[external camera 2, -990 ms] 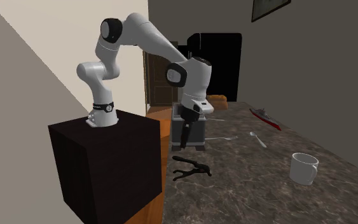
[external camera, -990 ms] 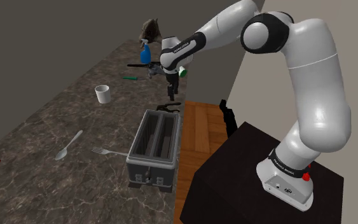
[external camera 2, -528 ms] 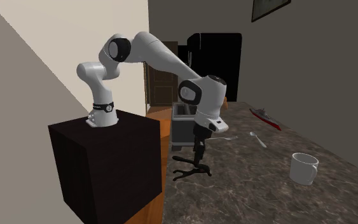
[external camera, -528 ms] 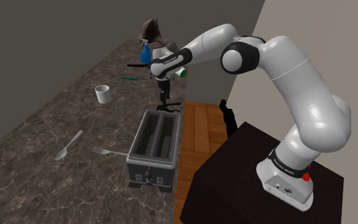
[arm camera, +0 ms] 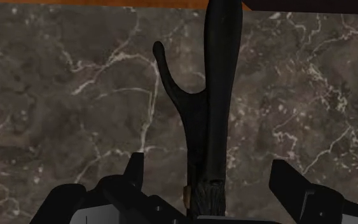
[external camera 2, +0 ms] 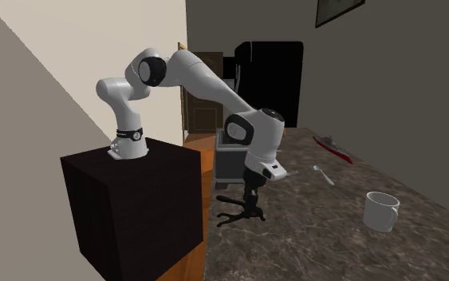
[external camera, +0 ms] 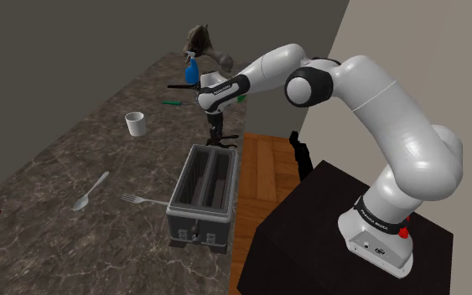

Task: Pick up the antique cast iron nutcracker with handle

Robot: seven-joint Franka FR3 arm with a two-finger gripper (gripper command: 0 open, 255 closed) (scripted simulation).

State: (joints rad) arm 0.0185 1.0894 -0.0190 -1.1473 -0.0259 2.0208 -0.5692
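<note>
Two curved black handles: nutcracker [arm camera: 212, 127] on marbled table [arm camera: 63, 95], my end effector [arm camera: 207, 167] spread wide astride it.

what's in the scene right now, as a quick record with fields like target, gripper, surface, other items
target: black nutcracker, lying flat on the countertop
surface: dark marbled countertop
gripper: gripper low over the nutcracker, fingers apart on either side of it, not clasping
nearest neighbour: toaster
other items: white mug, spoon, fork, blue spray bottle
task state: nutcracker not yet lifted
</note>
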